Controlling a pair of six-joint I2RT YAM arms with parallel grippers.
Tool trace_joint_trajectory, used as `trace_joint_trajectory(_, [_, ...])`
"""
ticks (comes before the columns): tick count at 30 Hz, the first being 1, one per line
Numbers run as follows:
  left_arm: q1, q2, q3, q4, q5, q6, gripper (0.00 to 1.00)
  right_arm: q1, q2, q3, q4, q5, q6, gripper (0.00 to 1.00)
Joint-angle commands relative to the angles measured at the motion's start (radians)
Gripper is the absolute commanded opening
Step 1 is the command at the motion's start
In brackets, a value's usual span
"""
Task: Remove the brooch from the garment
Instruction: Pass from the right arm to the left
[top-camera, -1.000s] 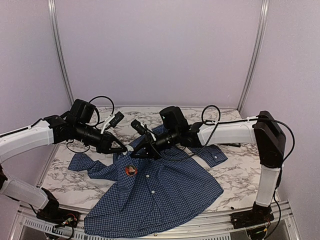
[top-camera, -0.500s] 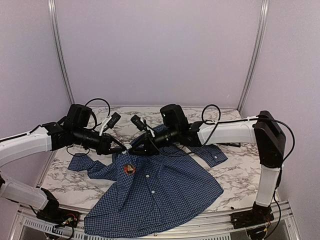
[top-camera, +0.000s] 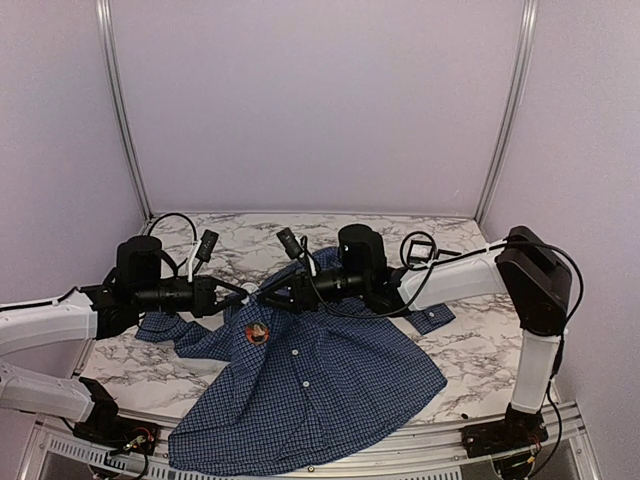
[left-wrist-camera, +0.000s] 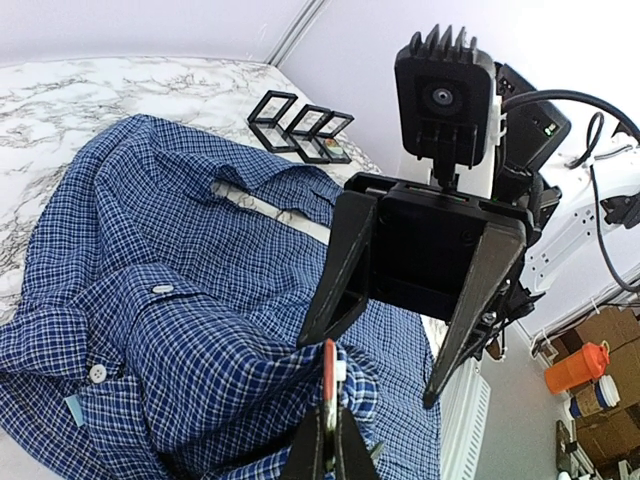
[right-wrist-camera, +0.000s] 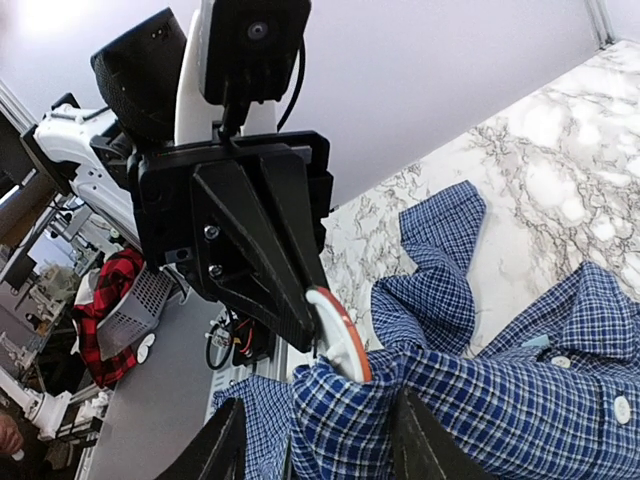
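Item 1: my gripper (right-wrist-camera: 318, 402), at 6 o'clock, fingers (right-wrist-camera: 222, 445) spread apart, checked cloth bunched between them.
Item 2: garment (right-wrist-camera: 500, 400), dark blue check, from 6 to 4 o'clock; two white buttons (right-wrist-camera: 560, 362); a sleeve (right-wrist-camera: 440, 260) lies out towards 2 o'clock.
Item 3: brooch (right-wrist-camera: 340, 338), a round white disc with an orange-red rim, at centre, edge-on above the cloth.
Item 4: left gripper (right-wrist-camera: 308, 335), black, from 10 o'clock, tip at the brooch.
Item 5: marbled bench (right-wrist-camera: 540, 130), 2 o'clock.
Item 6: red-and-black cloth (right-wrist-camera: 105, 290) by a basket (right-wrist-camera: 145, 300), 8 o'clock.

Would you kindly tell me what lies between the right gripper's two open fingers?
A raised fold of the garment, with the tip of the left gripper at its crest; the right wrist view shows it.
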Motion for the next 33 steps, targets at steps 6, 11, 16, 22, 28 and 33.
trace_joint_trajectory(6, [-0.025, -0.037, -0.088, 0.283, -0.081, -0.124, 0.00, -0.007, 0.069, -0.033, 0.371, 0.030, 0.320, 0.50])
trace_joint_trajectory(11, [-0.053, -0.030, -0.115, 0.364, -0.127, -0.157, 0.00, -0.006, 0.098, -0.032, 0.422, 0.037, 0.378, 0.48])
trace_joint_trajectory(16, [-0.072, -0.026, -0.138, 0.422, -0.164, -0.178, 0.00, -0.007, 0.102, -0.032, 0.415, 0.050, 0.384, 0.45])
trace_joint_trajectory(22, [-0.087, -0.025, -0.146, 0.446, -0.179, -0.179, 0.00, -0.003, 0.129, -0.033, 0.473, 0.045, 0.437, 0.38])
trace_joint_trajectory(28, [-0.096, -0.020, -0.143, 0.453, -0.181, -0.175, 0.00, -0.003, 0.131, -0.026, 0.467, 0.045, 0.439, 0.34])
trace_joint_trajectory(33, [-0.106, -0.013, -0.139, 0.456, -0.170, -0.163, 0.00, -0.003, 0.137, -0.013, 0.458, 0.037, 0.441, 0.30])
